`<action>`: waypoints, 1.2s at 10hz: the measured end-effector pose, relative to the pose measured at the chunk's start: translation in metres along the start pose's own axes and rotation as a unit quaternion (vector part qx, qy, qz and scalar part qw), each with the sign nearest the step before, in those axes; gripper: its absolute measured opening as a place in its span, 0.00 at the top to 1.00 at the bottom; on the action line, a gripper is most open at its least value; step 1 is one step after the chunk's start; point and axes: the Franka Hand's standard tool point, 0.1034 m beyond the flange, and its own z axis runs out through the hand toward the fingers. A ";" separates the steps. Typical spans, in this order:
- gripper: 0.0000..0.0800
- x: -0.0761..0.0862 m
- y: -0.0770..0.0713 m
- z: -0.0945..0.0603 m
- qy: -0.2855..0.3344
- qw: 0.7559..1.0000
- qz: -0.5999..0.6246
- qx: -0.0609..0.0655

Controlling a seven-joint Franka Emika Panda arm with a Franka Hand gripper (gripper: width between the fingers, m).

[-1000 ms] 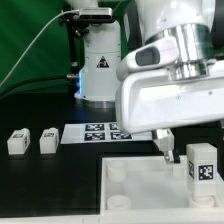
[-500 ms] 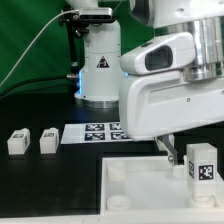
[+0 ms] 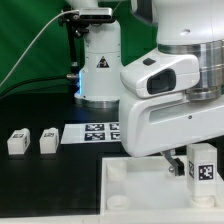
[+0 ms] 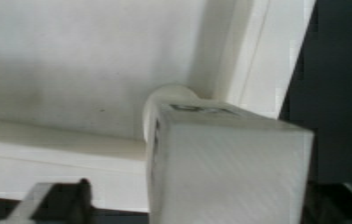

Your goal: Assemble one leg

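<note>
One leg (image 3: 203, 163), a white post with a black-and-white tag, stands upright on the right part of the white tray (image 3: 140, 188). In the wrist view this leg (image 4: 226, 165) fills the space between my dark fingers (image 4: 59, 203). My gripper (image 4: 199, 208) is open around it, with a clear gap only on the wrist view's left side. In the exterior view one finger (image 3: 174, 162) shows just to the left of the leg; the other finger is hidden. Two more legs (image 3: 17, 141) (image 3: 48, 140) lie on the black table at the exterior view's left.
The marker board (image 3: 100, 131) lies behind the tray. A white robot base (image 3: 100, 62) stands at the back. The tray has round corner sockets (image 3: 118, 171); one socket (image 4: 173, 100) shows beside the leg in the wrist view, by the tray's raised rim (image 4: 244, 50).
The arm has come down and shifted toward the exterior view's right, bringing the fingers lower beside the upright leg. The legs and tray have not moved.
</note>
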 end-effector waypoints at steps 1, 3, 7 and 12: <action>0.41 0.000 0.000 0.000 0.000 1.000 0.000 0.000; 0.64 0.000 0.000 0.000 0.000 1.000 0.011 0.000; 0.64 0.007 0.004 0.002 0.013 0.983 0.181 0.000; 0.64 0.004 0.013 0.002 0.031 0.856 0.516 0.007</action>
